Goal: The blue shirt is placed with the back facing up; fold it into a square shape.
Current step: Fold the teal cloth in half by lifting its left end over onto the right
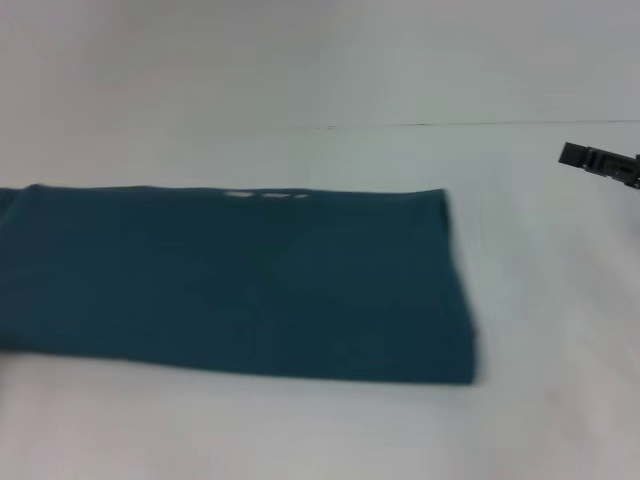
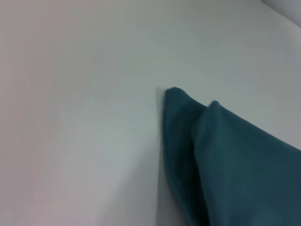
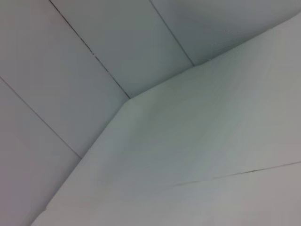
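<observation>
The right gripper [image 1: 600,163] shows in the head view only as a dark tip at the far right edge, raised over the white table [image 1: 540,420]; whether it is open or closed cannot be told. It holds nothing that can be seen. Its wrist camera takes in only bare white table surface and pale wall panels.

Well to that gripper's left, and nearer the robot, lies the blue shirt [image 1: 250,280], folded into a long flat band whose left end runs out of view. Its plain side faces up. A sliver of white lettering [image 1: 265,195] peeks out along the far fold. The band's right end is squared off and stays well apart from the right gripper.

The left gripper does not appear in any view. Its wrist camera looks onto two overlapping pointed corners of the shirt [image 2: 225,160] resting on the table.
</observation>
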